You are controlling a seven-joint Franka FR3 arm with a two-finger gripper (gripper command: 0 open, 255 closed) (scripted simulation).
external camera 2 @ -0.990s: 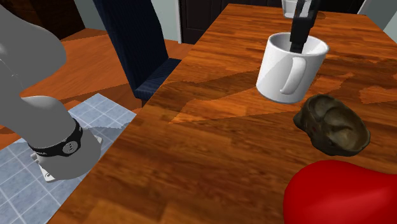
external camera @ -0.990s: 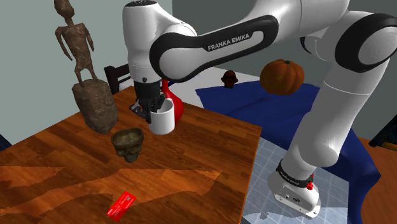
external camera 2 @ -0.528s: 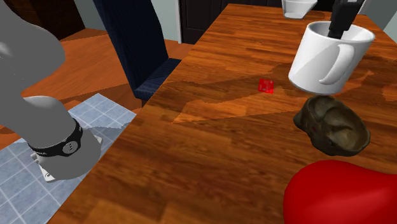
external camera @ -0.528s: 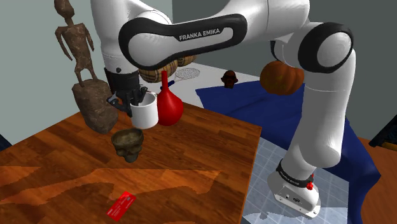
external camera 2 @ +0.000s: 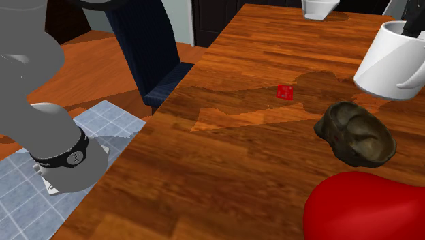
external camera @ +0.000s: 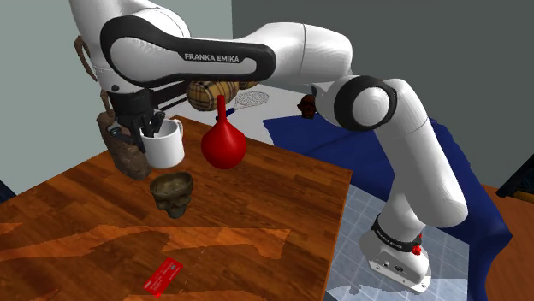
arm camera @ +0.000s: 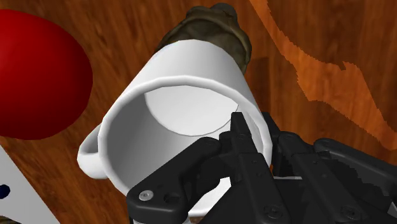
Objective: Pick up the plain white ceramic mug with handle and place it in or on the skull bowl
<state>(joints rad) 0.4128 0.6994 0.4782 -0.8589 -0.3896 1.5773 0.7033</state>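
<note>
my claw [external camera: 144, 130]: clamped on white mug [external camera: 165, 144] rim | mug: in air, tilted, up beside skull bowl [external camera: 173, 192] | risk: my rim-only pinch may slip; off-centre release tips mug off bowl onto table [external camera: 257, 205]

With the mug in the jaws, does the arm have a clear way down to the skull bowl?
Probably yes. The white mug, clamped at its rim by the jaws, hangs in the air close to the skull bowl; nothing lies between them. The red vase stands aside.
</note>
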